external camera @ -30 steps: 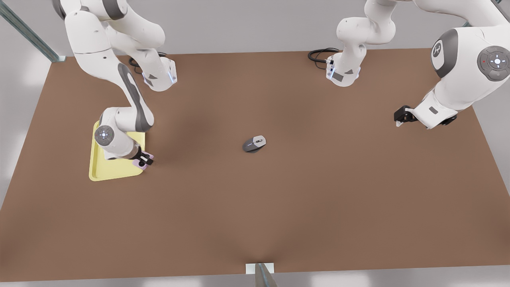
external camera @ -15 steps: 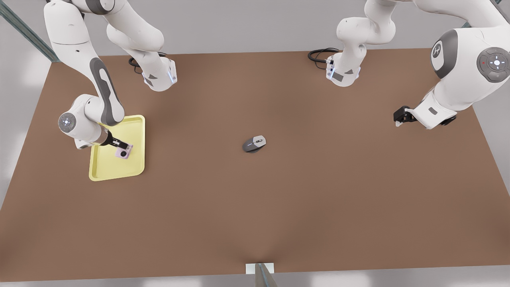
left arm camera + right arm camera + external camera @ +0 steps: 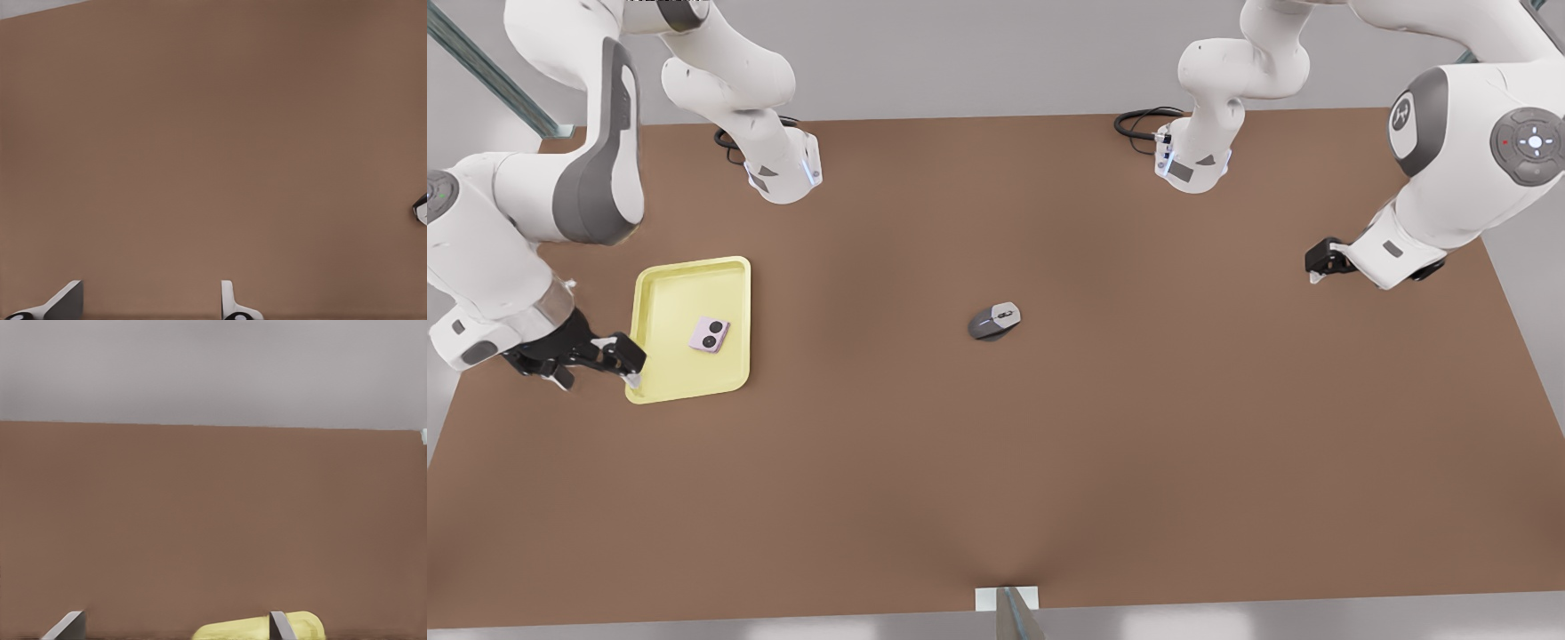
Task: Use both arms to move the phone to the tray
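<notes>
Pale yellow plastic frames the job's end: the tray (image 3: 649, 373) lies near the table's (image 3: 1049, 462) edge on the front view's left, and the pink-lilac phone (image 3: 710, 334) rests flat inside it, toward the rim that faces the table's middle, with no finger on it.

The right gripper (image 3: 624, 360) hangs at the tray's outer corner, jaws spread wide and empty; its wrist view shows the tray's rim (image 3: 257, 628) between its fingertips (image 3: 281, 625). The left gripper (image 3: 1319, 265) waits well apart over bare table at the front view's right, fingers parted in its wrist view (image 3: 230, 300).

The placing looks done, so what remains is judged to be lifting the right gripper clear without clipping the rim. Open table lies toward the front; the grey mouse (image 3: 994, 321) sits mid-table, far from both.
</notes>
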